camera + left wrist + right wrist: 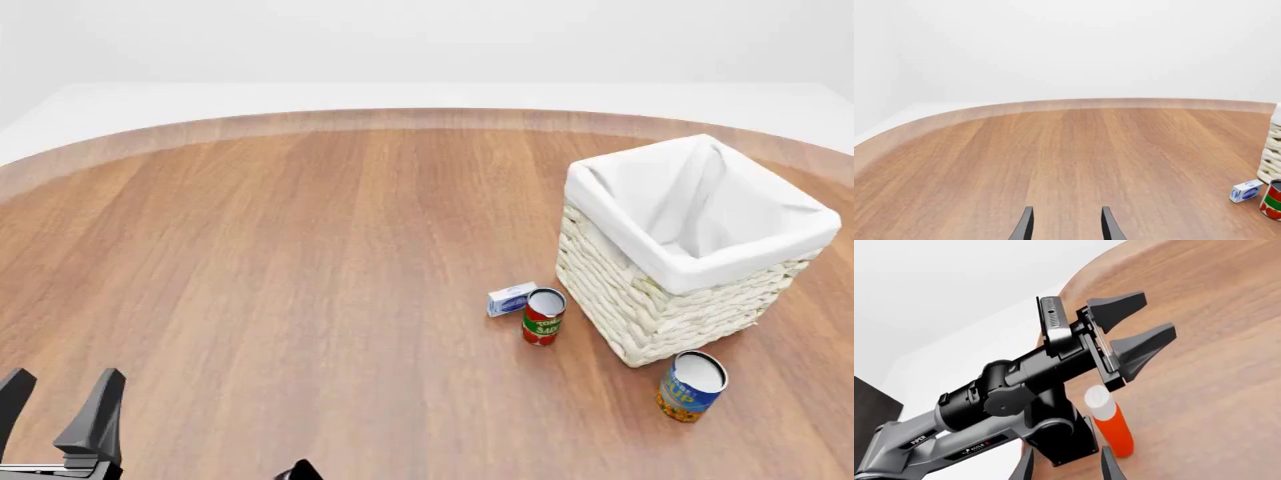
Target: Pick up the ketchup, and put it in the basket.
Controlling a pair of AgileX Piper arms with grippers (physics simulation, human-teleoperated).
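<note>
The ketchup [1113, 429], a red-orange bottle with a white cap, shows only in the right wrist view, on the table close to the left arm's base. It is out of the front view. My right gripper [1067, 466] is open and empty, a short way from the bottle; in the front view only one of its fingertips [302, 469] shows, at the bottom edge. My left gripper [64, 380] is open and empty at the front left, also seen in the right wrist view [1157, 314] and its own view [1066, 225]. The basket [667, 300] stands at the right.
A red-and-green tin can [542, 316] and a small blue-and-white box [510, 299] sit by the basket's left side. A blue-and-orange can [690, 386] stands in front of the basket. The left wrist view shows the basket's edge [1271, 155], the box [1246, 191] and the can [1273, 201].
</note>
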